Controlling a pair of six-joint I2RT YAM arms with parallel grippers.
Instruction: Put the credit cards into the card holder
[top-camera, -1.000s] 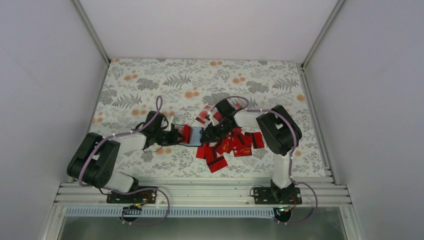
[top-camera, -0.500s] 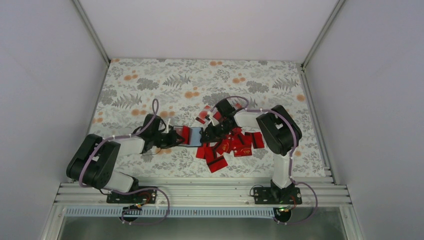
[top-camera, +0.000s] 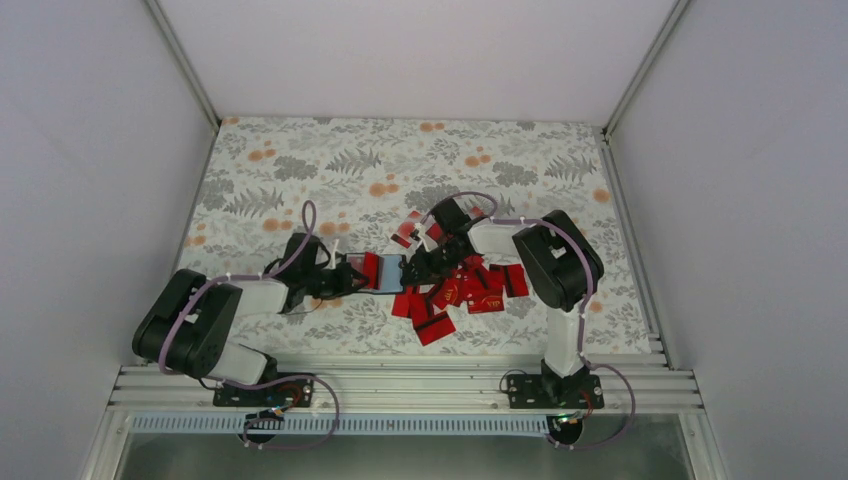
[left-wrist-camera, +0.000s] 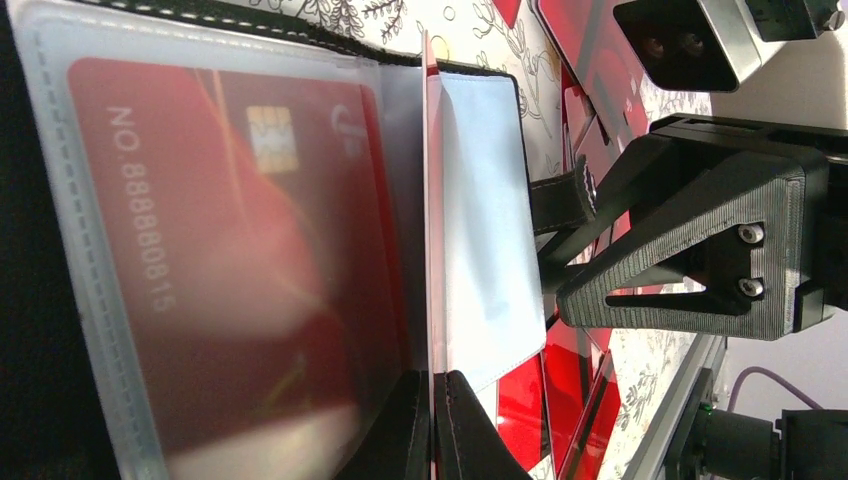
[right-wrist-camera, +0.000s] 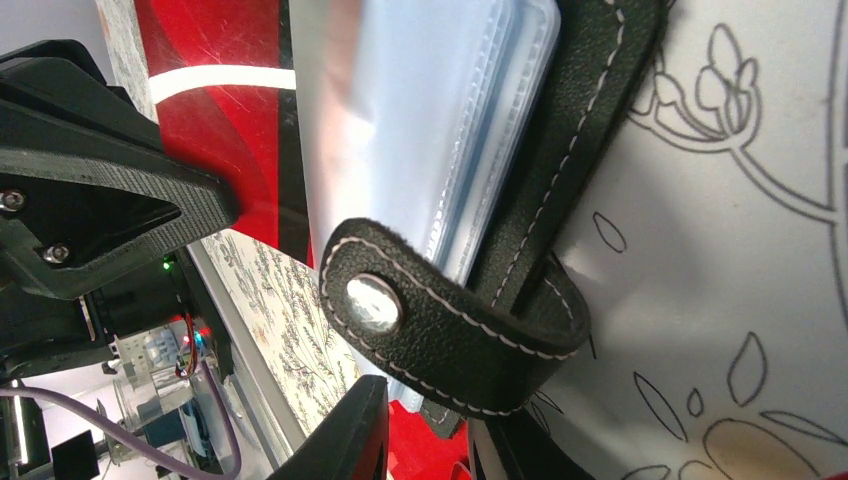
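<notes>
On floral table (top-camera: 300, 170): card holder (top-camera: 392, 272) open, red card (left-wrist-camera: 230, 250) behind clear pocket (left-wrist-camera: 60, 180).

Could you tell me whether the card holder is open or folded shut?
Open: the card holder has its clear sleeves fanned apart, a red card shows inside one, and the snap tab hangs unfastened.
</notes>
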